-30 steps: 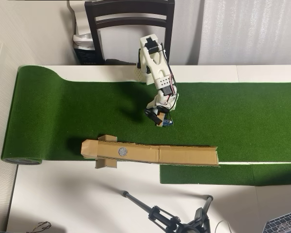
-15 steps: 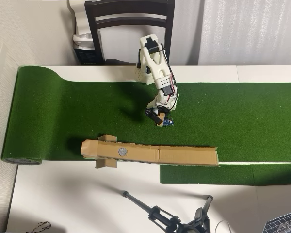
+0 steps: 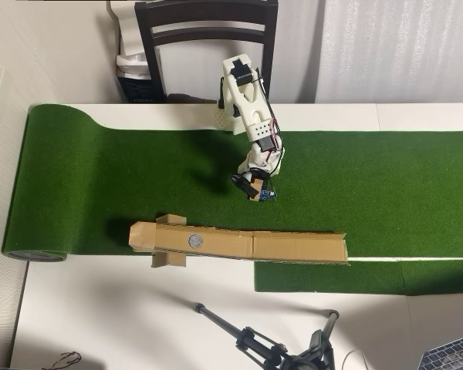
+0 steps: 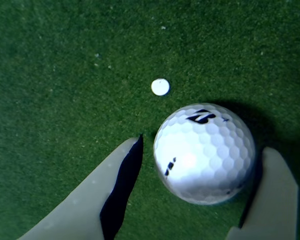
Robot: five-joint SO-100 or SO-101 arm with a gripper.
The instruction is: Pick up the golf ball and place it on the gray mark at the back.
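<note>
The white dimpled golf ball (image 4: 204, 152) rests on green turf in the wrist view, just below a tiny white dot (image 4: 160, 87). My gripper (image 4: 205, 145) is open with the ball between its two fingers. A narrow gap shows beside the left finger (image 4: 110, 190), and the right finger (image 4: 272, 190) stands close to the ball. In the overhead view the gripper (image 3: 255, 189) points down at the turf in the middle, and the arm hides the ball. The gray mark (image 3: 194, 240) lies on the brown cardboard strip (image 3: 293, 247), below and to the left of the gripper.
Green turf (image 3: 100, 177) covers the table. A cardboard tab (image 3: 168, 259) sticks out below the strip's left end. A dark chair (image 3: 204, 31) stands behind the arm's base. A tripod (image 3: 270, 351) lies at the bottom edge.
</note>
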